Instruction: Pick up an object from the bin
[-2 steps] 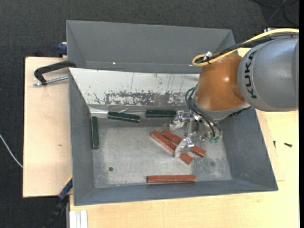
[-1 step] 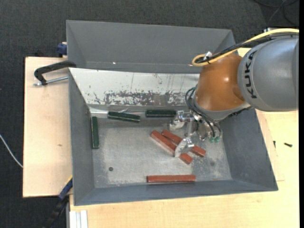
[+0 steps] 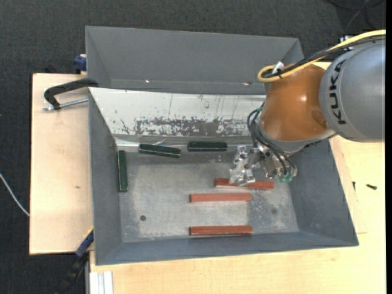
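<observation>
My gripper [image 3: 243, 175] is low in the right half of the bin, its metal fingers right over a red-brown flat stick [image 3: 264, 185] that lies across the floor there. The fingers hide the stick's middle. A second red-brown stick [image 3: 220, 197] lies just below and to the left. A third one [image 3: 220, 229] rests near the bin's front wall. Whether the fingers touch or clasp the first stick is not visible.
Dark green sticks lie at the back and left: one [image 3: 207, 146] by the back wall, one [image 3: 159, 150] beside it, and one upright along the left wall [image 3: 122, 171]. The arm with its orange cover hangs over the bin's right back corner.
</observation>
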{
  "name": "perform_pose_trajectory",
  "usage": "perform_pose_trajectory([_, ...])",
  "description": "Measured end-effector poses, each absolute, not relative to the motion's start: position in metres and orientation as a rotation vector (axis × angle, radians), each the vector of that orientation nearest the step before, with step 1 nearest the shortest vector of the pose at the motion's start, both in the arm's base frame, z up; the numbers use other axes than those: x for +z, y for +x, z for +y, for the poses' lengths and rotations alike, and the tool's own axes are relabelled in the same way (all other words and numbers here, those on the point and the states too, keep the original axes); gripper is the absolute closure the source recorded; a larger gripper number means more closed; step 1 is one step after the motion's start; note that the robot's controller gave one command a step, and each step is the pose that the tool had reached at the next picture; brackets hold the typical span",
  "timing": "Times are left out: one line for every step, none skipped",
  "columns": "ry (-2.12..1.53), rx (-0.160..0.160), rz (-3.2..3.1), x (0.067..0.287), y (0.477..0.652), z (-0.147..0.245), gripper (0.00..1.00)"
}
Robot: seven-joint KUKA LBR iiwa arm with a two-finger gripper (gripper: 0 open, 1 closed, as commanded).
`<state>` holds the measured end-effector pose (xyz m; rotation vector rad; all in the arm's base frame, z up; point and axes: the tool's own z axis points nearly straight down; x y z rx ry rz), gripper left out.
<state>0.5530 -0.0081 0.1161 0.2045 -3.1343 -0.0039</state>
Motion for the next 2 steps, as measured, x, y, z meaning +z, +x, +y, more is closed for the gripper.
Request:
perform_pose_trajectory([0.377,-0.004,-3.117,0.1034,0.5056,0.0280,0.00])
perform_pose_trajectory([0.375,-0.002,-3.121,0.1049,0.5071,0.0270,0.00])
